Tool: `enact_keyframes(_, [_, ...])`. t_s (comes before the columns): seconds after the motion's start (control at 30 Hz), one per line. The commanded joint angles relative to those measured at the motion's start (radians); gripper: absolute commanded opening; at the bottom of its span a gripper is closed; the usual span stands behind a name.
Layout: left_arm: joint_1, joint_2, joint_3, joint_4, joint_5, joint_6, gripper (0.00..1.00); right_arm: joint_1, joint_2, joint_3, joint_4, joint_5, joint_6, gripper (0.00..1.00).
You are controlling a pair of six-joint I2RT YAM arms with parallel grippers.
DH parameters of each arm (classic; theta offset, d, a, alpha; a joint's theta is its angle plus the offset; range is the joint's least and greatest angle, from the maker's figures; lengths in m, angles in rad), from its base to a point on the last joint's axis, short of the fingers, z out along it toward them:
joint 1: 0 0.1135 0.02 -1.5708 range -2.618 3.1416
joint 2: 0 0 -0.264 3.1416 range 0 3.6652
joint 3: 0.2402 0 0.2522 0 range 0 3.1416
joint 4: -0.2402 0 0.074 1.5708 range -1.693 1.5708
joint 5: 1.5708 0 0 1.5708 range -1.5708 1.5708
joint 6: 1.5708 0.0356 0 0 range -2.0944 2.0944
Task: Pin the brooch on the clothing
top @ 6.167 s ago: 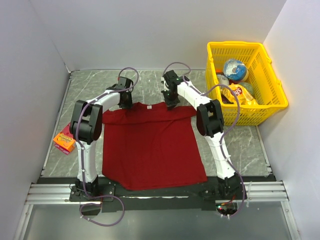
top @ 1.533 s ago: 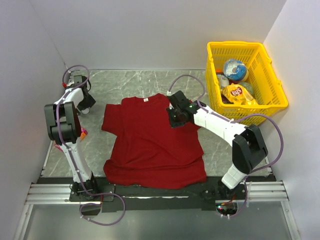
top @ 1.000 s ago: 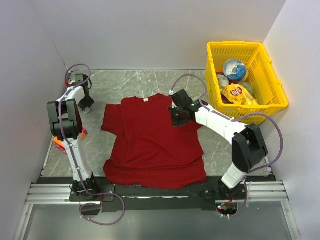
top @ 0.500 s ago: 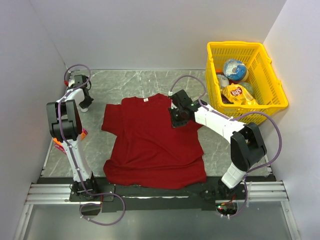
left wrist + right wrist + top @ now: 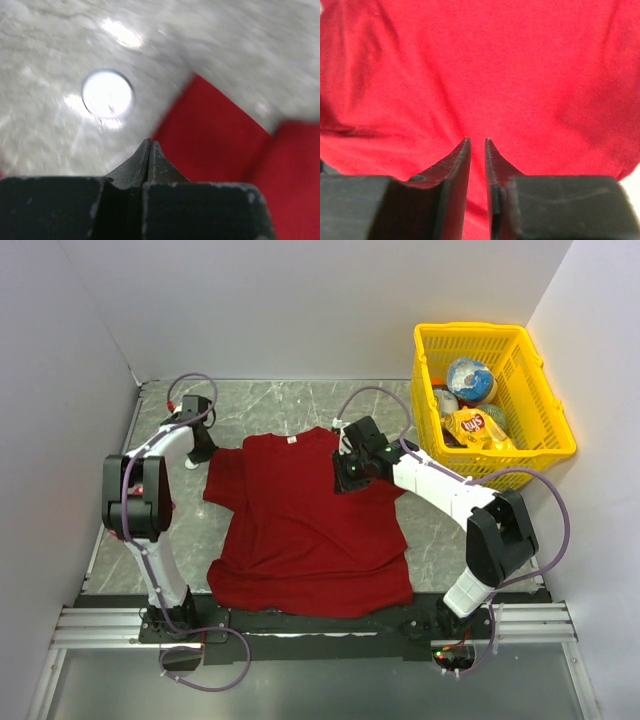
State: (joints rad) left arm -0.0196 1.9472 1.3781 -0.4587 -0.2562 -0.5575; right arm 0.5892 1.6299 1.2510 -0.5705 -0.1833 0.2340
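Left claw (image 5: 149,144): I have it pinched fully shut on nothing, tips hanging just short of the brooch (image 5: 107,94), which lies on the bare table (image 5: 240,45) just beside the edge of the shirt (image 5: 215,130), so the pickup is not yet made. Right claw (image 5: 477,141): jaws a narrow slit apart and empty, well above the shirt's upper chest, probably placed to steady the cloth for pinning.
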Motion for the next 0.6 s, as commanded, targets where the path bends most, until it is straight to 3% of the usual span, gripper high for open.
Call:
enact_keyframes(0.0, [-0.057, -0.186, -0.016, -0.012, -0.024, 0.004, 0.01, -0.003, -0.079, 0.022, 0.064, -0.064, -0.019, 0.30])
enact_keyframes(0.27, [-0.099, -0.277, 0.013, -0.075, -0.054, 0.008, 0.03, 0.000, -0.067, 0.014, 0.092, -0.133, -0.015, 0.36])
enact_keyframes(0.57, [0.104, -0.137, 0.041, -0.124, 0.031, -0.067, 0.39, 0.006, -0.061, 0.018, 0.090, -0.150, -0.032, 0.44])
